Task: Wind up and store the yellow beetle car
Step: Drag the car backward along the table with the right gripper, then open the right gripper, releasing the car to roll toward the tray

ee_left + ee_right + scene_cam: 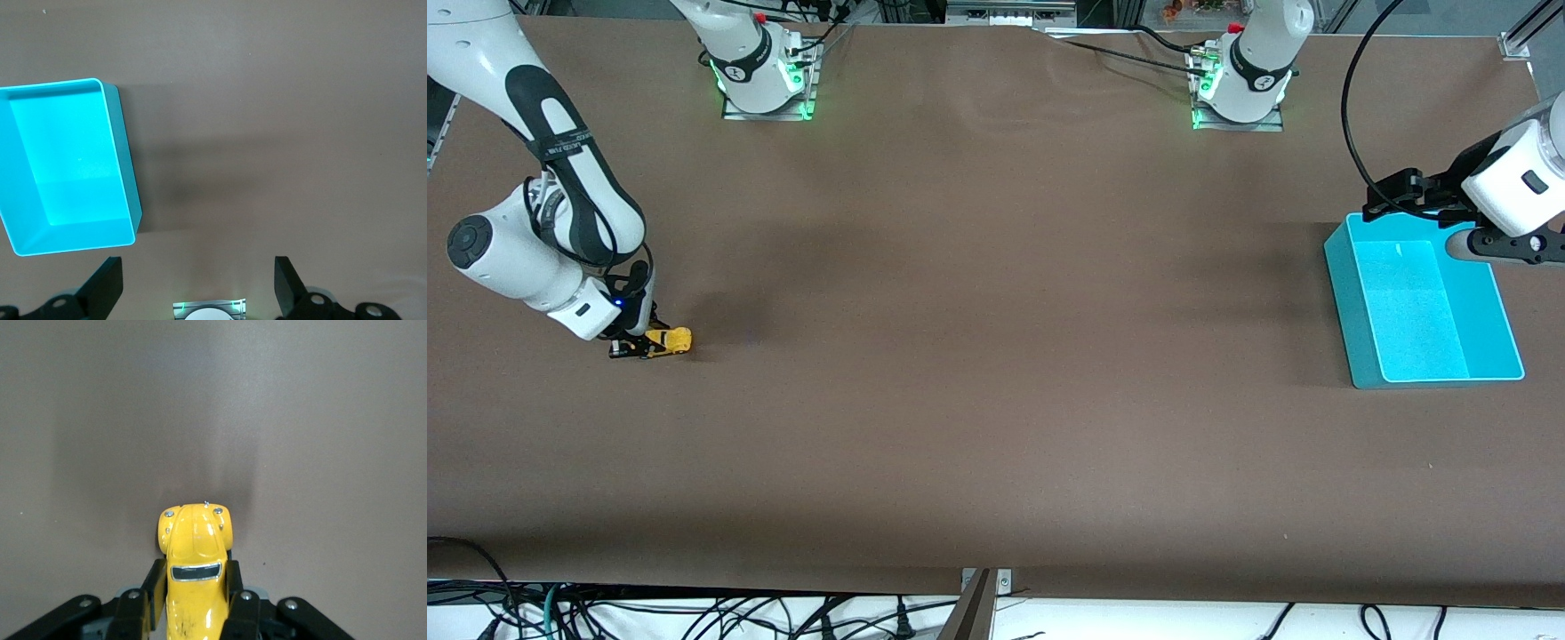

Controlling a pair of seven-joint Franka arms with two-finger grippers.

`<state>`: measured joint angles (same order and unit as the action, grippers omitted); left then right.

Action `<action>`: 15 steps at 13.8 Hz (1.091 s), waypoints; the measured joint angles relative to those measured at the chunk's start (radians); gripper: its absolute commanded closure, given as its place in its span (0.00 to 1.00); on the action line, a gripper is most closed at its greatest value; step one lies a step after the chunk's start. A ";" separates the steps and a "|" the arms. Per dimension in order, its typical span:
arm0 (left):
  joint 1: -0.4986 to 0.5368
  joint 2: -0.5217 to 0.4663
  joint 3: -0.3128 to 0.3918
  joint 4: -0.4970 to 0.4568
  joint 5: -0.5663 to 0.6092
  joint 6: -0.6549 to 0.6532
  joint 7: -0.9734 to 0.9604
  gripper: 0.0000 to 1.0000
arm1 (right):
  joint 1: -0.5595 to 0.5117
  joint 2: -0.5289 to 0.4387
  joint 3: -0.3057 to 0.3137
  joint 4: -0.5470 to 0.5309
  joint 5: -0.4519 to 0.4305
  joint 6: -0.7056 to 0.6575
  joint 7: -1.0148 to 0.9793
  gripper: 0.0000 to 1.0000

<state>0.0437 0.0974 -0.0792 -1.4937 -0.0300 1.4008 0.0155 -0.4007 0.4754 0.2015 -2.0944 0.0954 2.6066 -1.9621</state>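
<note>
The yellow beetle car (669, 340) sits on the brown table at the right arm's end. My right gripper (640, 345) is shut on it, low at the table. In the right wrist view the car (195, 567) sits between the two black fingers (152, 590), which press on its sides, with its rounded end sticking out past them. The cyan bin (1423, 302) stands at the left arm's end of the table and looks empty. My left gripper (1392, 197) is open and empty high above the table, beside the bin and nearer the robots' bases. The bin also shows in the left wrist view (67, 167).
The two arm bases (765, 80) (1238, 89) stand along the table's edge farthest from the front camera. Cables lie below the table's near edge (694, 613).
</note>
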 measured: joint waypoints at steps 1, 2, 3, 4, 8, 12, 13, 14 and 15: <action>0.000 0.000 0.000 0.000 0.000 0.000 0.000 0.00 | 0.000 0.004 0.000 0.009 0.000 -0.012 0.008 0.81; 0.000 0.000 0.000 0.000 0.000 0.000 0.000 0.00 | 0.000 0.007 0.000 0.015 0.000 -0.021 0.014 0.81; 0.000 0.000 0.000 0.000 0.000 0.000 0.000 0.00 | 0.000 0.008 0.000 0.018 0.000 -0.024 0.017 0.78; 0.000 0.000 0.000 0.000 0.000 0.000 0.000 0.00 | 0.000 0.009 0.000 0.019 0.001 -0.026 0.018 0.58; 0.000 0.000 0.000 0.000 0.000 0.000 0.000 0.00 | -0.001 0.024 0.013 0.041 0.002 -0.056 0.025 0.00; 0.000 0.000 0.000 0.000 0.000 0.000 0.000 0.00 | 0.000 0.069 0.050 0.120 0.002 -0.118 0.033 0.00; 0.000 0.000 0.000 0.000 0.000 0.000 0.000 0.00 | 0.001 0.069 0.062 0.153 0.002 -0.157 0.040 0.00; 0.000 0.000 0.000 0.000 0.000 0.000 0.000 0.00 | 0.001 0.066 0.072 0.189 0.002 -0.203 0.049 0.00; 0.000 0.000 0.000 0.000 0.000 0.000 0.000 0.00 | 0.001 0.060 0.081 0.223 0.002 -0.250 0.063 0.00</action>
<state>0.0437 0.0974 -0.0792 -1.4935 -0.0300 1.4008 0.0155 -0.3995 0.5349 0.2829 -1.8717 0.0974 2.3570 -1.8990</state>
